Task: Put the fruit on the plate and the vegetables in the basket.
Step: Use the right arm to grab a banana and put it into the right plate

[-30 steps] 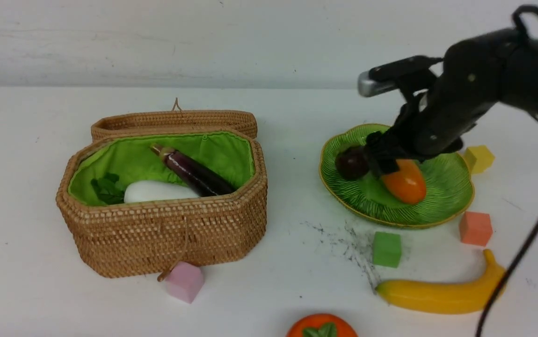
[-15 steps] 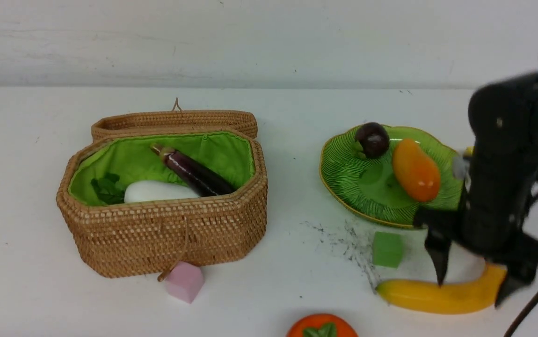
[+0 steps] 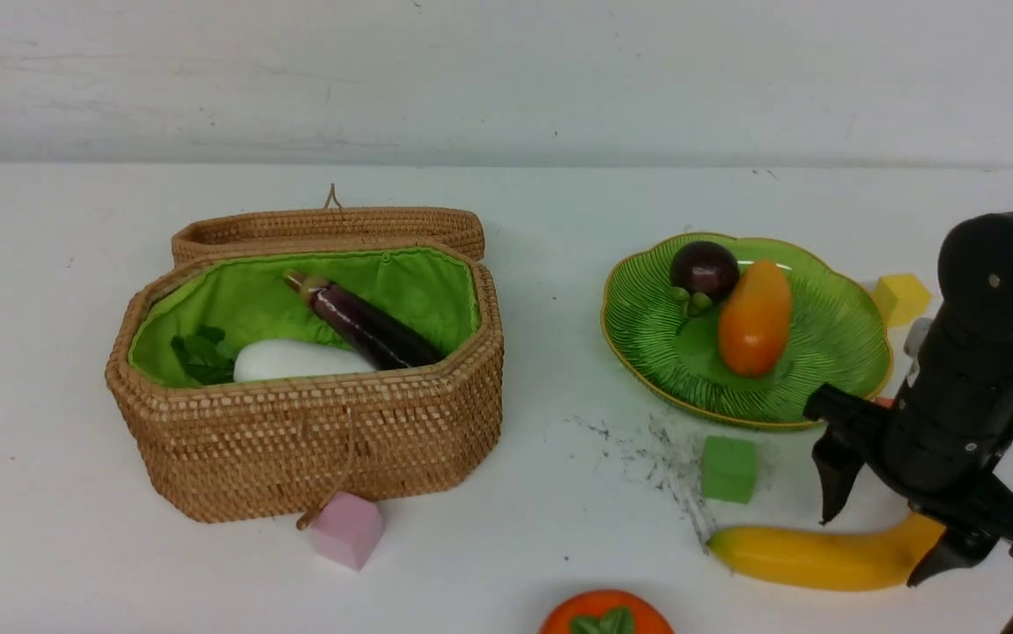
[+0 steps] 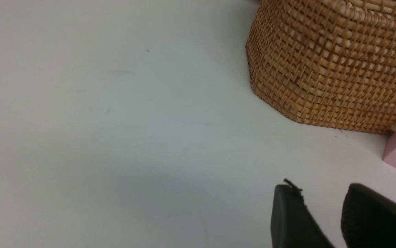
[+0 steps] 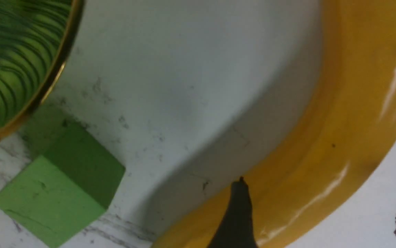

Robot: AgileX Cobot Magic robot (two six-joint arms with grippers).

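Tan woven basket (image 3: 313,440) on the left of the white table (image 3: 48,546), lid (image 3: 330,224) hinged back, green lining showing; inside, white radish (image 3: 299,359) beside long purple eggplant (image 3: 370,326) leaning toward the far wall; pink cube (image 3: 348,530) touching the basket's near wall; green ribbed plate (image 3: 647,335) to the right, holding dark mangosteen (image 3: 705,269) touching orange-yellow mango (image 3: 755,319); green cube (image 3: 728,469) just in front of the plate's rim, yellow cube (image 3: 903,298) beyond its far right edge; yellow banana (image 3: 815,556) lying on the table near the front right; right gripper (image 3: 881,541) lowered over the banana's thicker end, jaws spread wide, one finger on each side, not yet pinching; persimmon (image 3: 605,615) cut off by the near edge; left gripper (image 4: 322,220) low over bare table near the basket's corner, fingers slightly apart with nothing between them
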